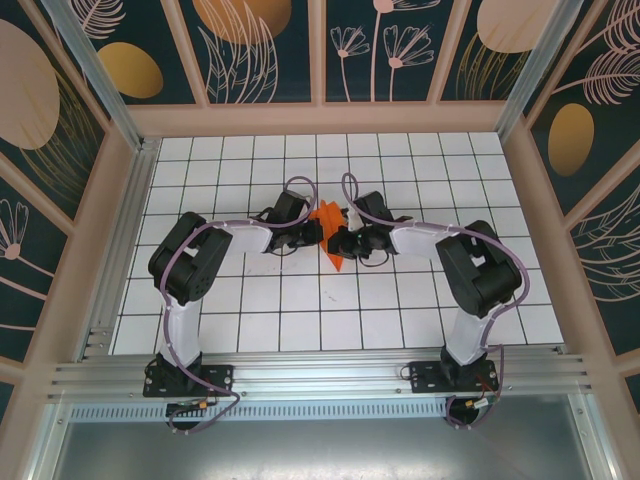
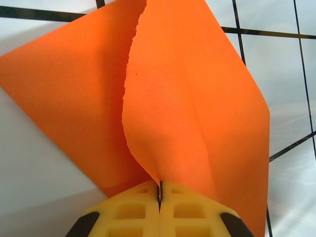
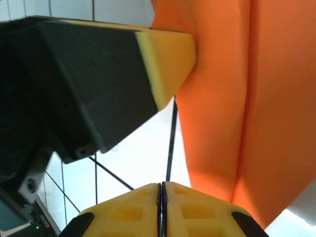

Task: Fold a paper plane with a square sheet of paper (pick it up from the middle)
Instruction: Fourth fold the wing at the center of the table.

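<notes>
Top external: sheet (image 1: 327,217) is sitting mid-frame on the table (image 1: 250,300), between the two wrists. It is reading as a creased, pointed shape, not a flat square.

Left wrist: left gripper (image 2: 159,191) jaws are pressing together and pinching the lower tip of a raised flap. That flap is curling up off a flatter layer lying on the tiles.

Right wrist: right gripper (image 3: 162,192) jaws are pressing together too. Orange is running just beside them at the right of frame, but none is showing in the seam, so I'm reading this one as gripping nothing.

Progress, my call: some early folds are in, but the layers are standing loose and uneven. No narrow dart with a centre crease is showing. The later folds and the flattening are looking outstanding.
</notes>
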